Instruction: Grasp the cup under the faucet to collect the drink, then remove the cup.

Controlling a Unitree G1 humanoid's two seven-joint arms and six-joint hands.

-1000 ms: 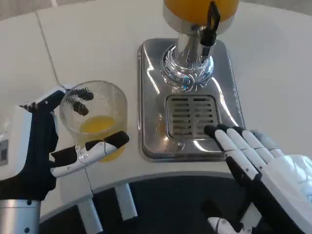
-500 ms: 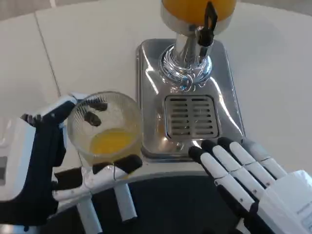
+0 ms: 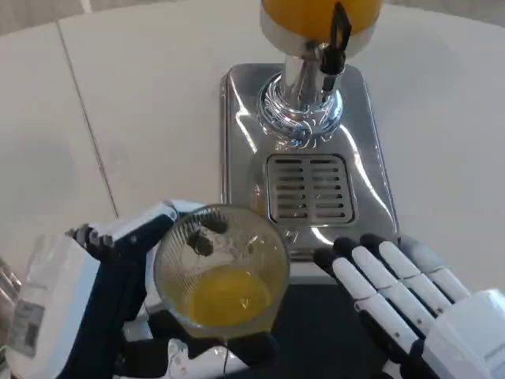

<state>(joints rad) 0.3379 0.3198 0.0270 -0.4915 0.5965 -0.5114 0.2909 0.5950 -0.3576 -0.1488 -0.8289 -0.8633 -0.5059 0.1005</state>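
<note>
Your left robot hand [image 3: 118, 300] grips the cup [image 3: 221, 268] of orange drink above the desk's [image 3: 142, 103] near edge, clear of the dispenser tray [image 3: 308, 158], right robot hand [image 3: 410, 296] open; tilting it would likely spill.

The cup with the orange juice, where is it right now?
In the head view the cup sits low and left of centre, held by the left hand, just in front of the dispenser's drip tray.

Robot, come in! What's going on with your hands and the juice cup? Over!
Left hand holds clear glass cup, orange juice inside, off the steel drip tray. Right hand open at tray's front edge. Nothing blocking.
</note>
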